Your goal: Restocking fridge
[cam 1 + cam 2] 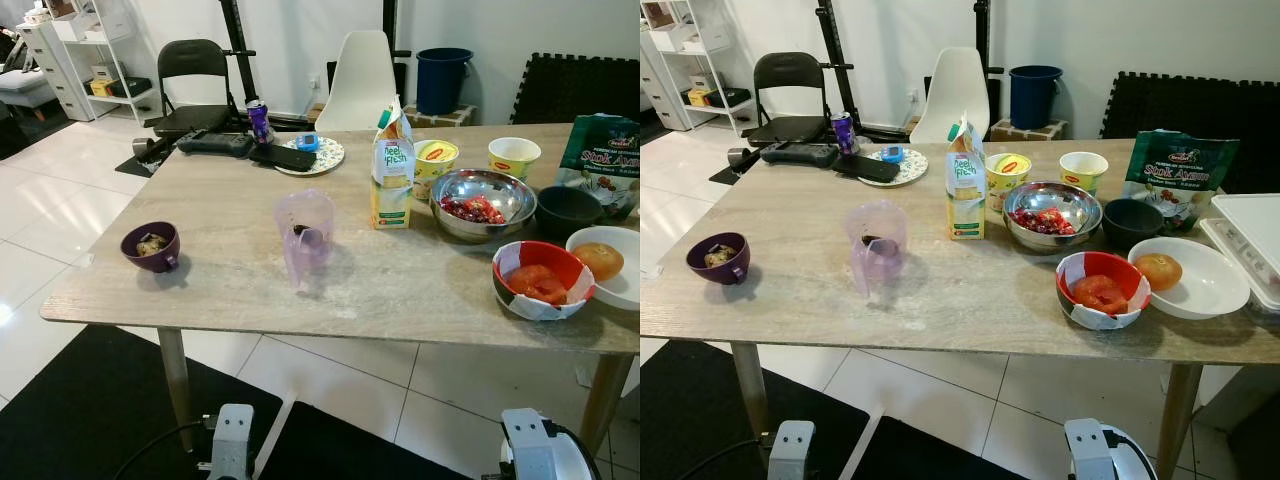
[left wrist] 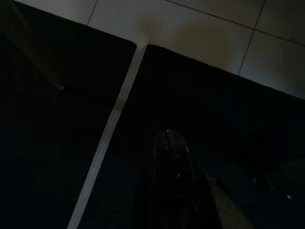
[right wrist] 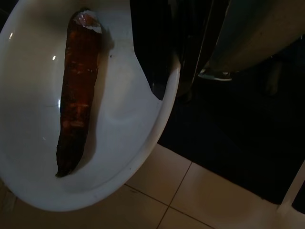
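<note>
- Down by the robot's feet, the right gripper (image 3: 162,81) hangs below the counter edge; its black fingers (image 3: 159,43) are closed over the rim of a round white plate (image 3: 124,157). A long reddish-brown piece of food (image 3: 76,95) lies lengthwise on that plate.
- The left gripper (image 2: 169,143) hangs over a black floor mat (image 1: 80,400), and its fingers look pressed together in the gloom.
- Ahead stands a long pale wooden counter (image 1: 220,200) that carries all the other groceries.
- A green printed snack bag (image 1: 603,150) leans at the far right.
- A polished steel bowl (image 1: 470,228) of red pieces sits just right of the carton.
- A white bowl (image 1: 620,290) holding a round orange fruit (image 1: 598,260) is at the right edge. A red-and-white bowl (image 1: 530,305) of red chunks touches it on the left side.
- A tall yellow-and-white drink carton (image 1: 392,180) stands upright near the middle.
- A clear purple plastic jug (image 1: 304,238) stands left of it, closer to the near edge.
- A black bowl (image 1: 567,210) is tucked behind the white one.
- A yellow tub (image 1: 435,160) and a yellow-printed paper cup (image 1: 514,156) stand behind the steel bowl.
- A small dark purple cup (image 1: 145,262) sits alone at the left end.
</note>
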Controlling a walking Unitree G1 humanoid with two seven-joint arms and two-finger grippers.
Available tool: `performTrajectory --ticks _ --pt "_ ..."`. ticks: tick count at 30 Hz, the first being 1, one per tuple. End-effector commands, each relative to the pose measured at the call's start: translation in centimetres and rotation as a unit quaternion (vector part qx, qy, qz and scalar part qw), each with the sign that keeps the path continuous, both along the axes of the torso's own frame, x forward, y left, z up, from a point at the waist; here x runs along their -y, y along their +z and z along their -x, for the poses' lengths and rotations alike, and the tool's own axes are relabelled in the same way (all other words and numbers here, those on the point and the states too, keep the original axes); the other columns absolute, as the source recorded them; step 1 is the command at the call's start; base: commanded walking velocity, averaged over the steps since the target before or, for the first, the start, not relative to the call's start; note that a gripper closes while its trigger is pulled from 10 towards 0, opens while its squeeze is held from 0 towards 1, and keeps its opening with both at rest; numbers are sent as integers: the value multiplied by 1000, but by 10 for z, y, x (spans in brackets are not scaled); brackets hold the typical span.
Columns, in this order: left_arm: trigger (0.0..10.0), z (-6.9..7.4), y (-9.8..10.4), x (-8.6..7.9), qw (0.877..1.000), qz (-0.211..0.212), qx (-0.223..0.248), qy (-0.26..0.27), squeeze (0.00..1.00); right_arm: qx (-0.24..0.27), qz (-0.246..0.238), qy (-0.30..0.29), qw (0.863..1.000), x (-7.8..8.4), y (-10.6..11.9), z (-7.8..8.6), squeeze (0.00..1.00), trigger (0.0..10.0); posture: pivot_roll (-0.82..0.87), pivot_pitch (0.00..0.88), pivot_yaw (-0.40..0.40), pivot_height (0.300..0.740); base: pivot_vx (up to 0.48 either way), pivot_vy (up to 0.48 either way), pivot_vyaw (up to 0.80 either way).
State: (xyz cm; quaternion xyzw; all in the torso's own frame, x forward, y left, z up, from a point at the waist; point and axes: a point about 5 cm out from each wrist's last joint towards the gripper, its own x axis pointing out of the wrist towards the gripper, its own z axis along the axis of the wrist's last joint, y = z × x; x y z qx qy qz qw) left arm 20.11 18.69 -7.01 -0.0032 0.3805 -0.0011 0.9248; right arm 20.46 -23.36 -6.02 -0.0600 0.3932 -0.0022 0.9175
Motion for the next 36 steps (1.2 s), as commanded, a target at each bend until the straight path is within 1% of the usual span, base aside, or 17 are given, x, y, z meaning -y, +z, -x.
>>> performTrajectory --ticks 1,3,6,8,10,12,14,15,18,21,23,26,28,30,32,34,36 --pt "10000 4 -2 -2 1000 -6 -7 9 0 -4 3 8 1000 -1 -2 3 0 10000 -18 63 63 740 0 0 0" --pt "10000 4 -2 0 1000 1 -5 5 0 4 0 -1 1000 0 0 1 0 10000 -21 67 67 740 0 0 0" --pt "10000 3 -1 3 1000 0 -3 -25 0 12 -5 -9 1000 0 1 -1 0 10000 -27 65 60 740 0 0 0" --pt "10000 2 -1 1 1000 -10 -5 -22 0 5 -2 2 1000 -2 0 0 0 10000 -22 63 55 740 0 0 0" --pt "10000 4 -2 0 1000 -9 -6 -1 0 -3 3 9 1000 -3 -2 3 0 10000 -15 66 65 740 0 0 0" --pt "10000 2 -1 1 1000 1 1 -10 0 0 -2 -1 1000 -2 -2 4 0 10000 -17 66 61 740 0 0 0" --pt "10000 1 0 0 1000 -4 2 -16 0 0 -3 0 1000 -2 -2 4 0 10000 -13 60 51 740 0 0 0" --pt "10000 1 0 -2 1000 -11 0 -8 0 -5 0 7 1000 -3 -3 5 0 10000 -8 68 53 740 0 0 0" --pt "10000 1 0 -4 1000 -7 2 4 0 -6 3 8 1000 -2 -3 4 0 10000 -8 68 62 740 0 0 0" --pt "10000 -1 1 -2 1000 -2 6 -12 0 0 0 0 1000 0 -1 2 0 10000 -11 71 62 740 0 0 0" --pt "10000 -1 1 -2 1000 -12 2 -25 0 -2 3 6 1000 0 -1 2 0 10000 -6 70 61 740 0 0 0" --pt "10000 0 0 -2 1000 -15 -2 -20 0 -3 4 3 1000 0 -1 2 0 10000 -7 72 65 740 0 0 0" --pt "10000 1 0 2 1000 -6 3 -28 0 1 0 -3 1000 1 -1 2 0 10000 -9 74 63 740 0 0 0" --pt "10000 1 0 3 1000 -5 4 -29 0 -2 0 2 1000 0 -2 3 0 10000 -9 70 49 740 0 0 0" --pt "10000 1 0 2 1000 -8 3 -18 0 -8 3 6 1000 0 -3 5 0 10000 -7 74 50 740 0 0 0" --pt "10000 0 1 3 1000 -1 10 -5 0 -6 2 4 1000 1 -3 5 0 10000 -21 85 63 740 0 0 0" --pt "10000 -4 4 5 1000 1 18 -22 0 1 -2 -2 1000 0 -1 3 0 10000 -26 83 54 740 0 0 0"
